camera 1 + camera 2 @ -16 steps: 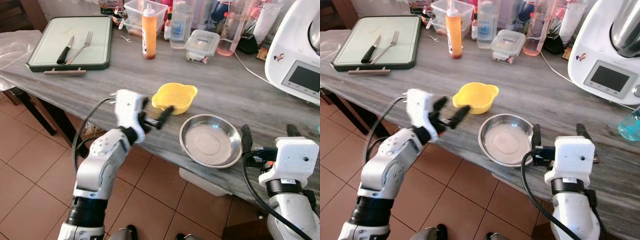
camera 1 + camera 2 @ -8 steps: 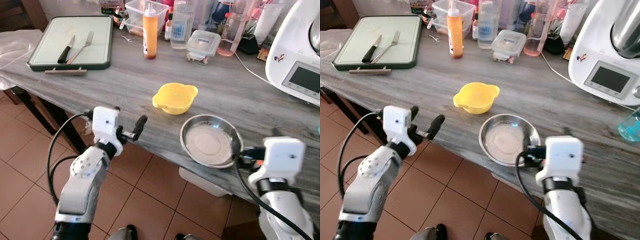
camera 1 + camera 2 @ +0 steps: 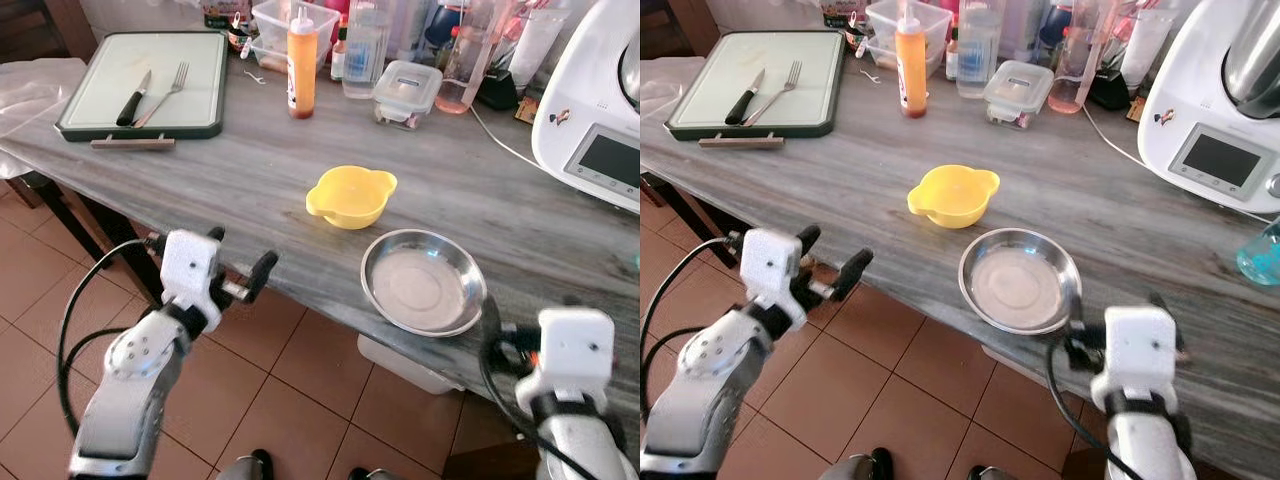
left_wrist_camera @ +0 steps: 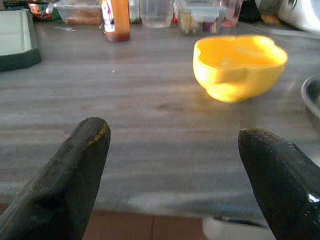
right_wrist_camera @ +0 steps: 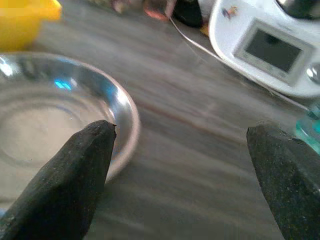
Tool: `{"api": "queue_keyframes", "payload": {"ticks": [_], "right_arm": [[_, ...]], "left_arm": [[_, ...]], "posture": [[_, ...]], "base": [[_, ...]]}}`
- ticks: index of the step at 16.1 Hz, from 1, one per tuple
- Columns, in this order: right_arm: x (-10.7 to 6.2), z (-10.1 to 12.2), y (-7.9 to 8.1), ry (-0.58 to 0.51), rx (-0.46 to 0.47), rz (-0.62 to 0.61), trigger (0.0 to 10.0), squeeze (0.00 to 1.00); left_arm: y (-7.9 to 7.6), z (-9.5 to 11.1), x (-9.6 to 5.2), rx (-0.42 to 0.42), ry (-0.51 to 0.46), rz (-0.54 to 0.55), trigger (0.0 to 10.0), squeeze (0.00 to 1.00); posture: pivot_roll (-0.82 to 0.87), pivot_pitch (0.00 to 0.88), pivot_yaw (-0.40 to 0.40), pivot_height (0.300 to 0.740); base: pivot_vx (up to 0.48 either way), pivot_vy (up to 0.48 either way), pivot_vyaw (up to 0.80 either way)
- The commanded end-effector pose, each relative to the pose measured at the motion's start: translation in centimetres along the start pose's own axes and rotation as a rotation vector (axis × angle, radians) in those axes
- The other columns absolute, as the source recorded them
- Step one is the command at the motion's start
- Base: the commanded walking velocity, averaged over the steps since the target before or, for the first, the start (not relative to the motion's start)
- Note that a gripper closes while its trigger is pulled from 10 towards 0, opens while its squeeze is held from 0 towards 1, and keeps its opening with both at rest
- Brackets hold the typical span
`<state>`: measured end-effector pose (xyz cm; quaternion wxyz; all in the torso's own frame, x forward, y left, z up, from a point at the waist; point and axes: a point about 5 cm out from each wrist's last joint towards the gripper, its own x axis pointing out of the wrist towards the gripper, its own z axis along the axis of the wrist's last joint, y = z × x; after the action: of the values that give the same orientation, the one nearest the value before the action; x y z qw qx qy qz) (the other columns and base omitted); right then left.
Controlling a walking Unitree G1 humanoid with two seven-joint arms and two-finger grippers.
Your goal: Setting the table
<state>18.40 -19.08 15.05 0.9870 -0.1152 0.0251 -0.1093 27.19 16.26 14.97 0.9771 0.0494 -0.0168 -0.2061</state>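
Grey wood-grain covers the long counter [image 3: 200, 170], and the things for setting a place lie spread along it. A yellow bowl [image 3: 350, 195] with two small handles sits near the middle, and a shallow steel plate [image 3: 422, 281] rests just beside it, close to the counter's near edge, both empty and upright. At the far left end a green-rimmed cutting board [image 3: 140, 80] carries a knife [image 3: 131, 98] and a fork [image 3: 166, 91] lying side by side, well apart from the bowl and plate, so the cutlery looks not yet brought to the place setting. Along the back stand an orange sauce bottle [image 3: 300, 62], clear containers [image 3: 405, 90] and a white kitchen appliance [image 3: 595, 110], crowded away from the working edge. The left gripper [image 3: 235, 278] hovers off the counter's near edge over the tiled floor [image 3: 300, 380], its fingers spread apart and grasping nothing; the left wrist view looks between them across the counter toward the bowl. The right gripper [image 5: 180, 170] hangs low at the front edge beside the plate, likewise released and empty, with one finger [image 5: 65, 175] near the plate's rim in its wrist view but not clearly touching it. With both grippers free and the bowl and plate placed, the likely next need is the cutlery, which calls for moving toward the cutting board.
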Motion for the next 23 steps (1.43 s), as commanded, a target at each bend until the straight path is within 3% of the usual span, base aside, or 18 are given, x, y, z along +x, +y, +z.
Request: {"api": "queue_keyframes", "payload": {"ticks": [1, 6, 10, 15, 23], "right_arm": [[-0.2, 0.1, -0.7, -0.005, -0.02, -0.046, 10.0, 0.0], [-1.2, -1.1, -1.3, 0.049, -0.061, -0.102, 10.0, 0.0], [-1.8, -2.7, -1.4, 0.154, -0.032, -0.126, 10.0, 0.0], [-2.5, -4.1, 0.2, 0.248, 0.061, -0.057, 10.0, 0.0], [-1.9, -4.4, 2.5, 0.267, 0.122, 0.052, 10.0, 0.0]], "left_arm": [[0.0, -0.7, -0.5, 0.013, 0.025, 0.001, 10.0, 0.0], [0.5, -1.7, -1.9, 0.062, 0.049, 0.051, 10.0, 0.0], [0.6, -1.8, -1.7, 0.069, 0.05, 0.06, 10.0, 0.0], [0.5, -1.7, -1.4, 0.071, 0.043, 0.046, 10.0, 0.0], [0.4, -1.4, -1.0, 0.075, 0.036, 0.032, 10.0, 0.0]], "posture": [[0.06, 0.177, -0.04, 0.74], [0.07, 0.174, -0.05, 0.74], [0.07, 0.173, -0.051, 0.74], [0.07, 0.178, -0.046, 0.74], [0.08, 0.185, -0.038, 0.74]], "base": [[0.0, 0.0, 0.0], [0.0, 0.0, 0.0], [0.0, 0.0, 0.0], [0.0, 0.0, 0.0], [0.0, 0.0, 0.0]]}}
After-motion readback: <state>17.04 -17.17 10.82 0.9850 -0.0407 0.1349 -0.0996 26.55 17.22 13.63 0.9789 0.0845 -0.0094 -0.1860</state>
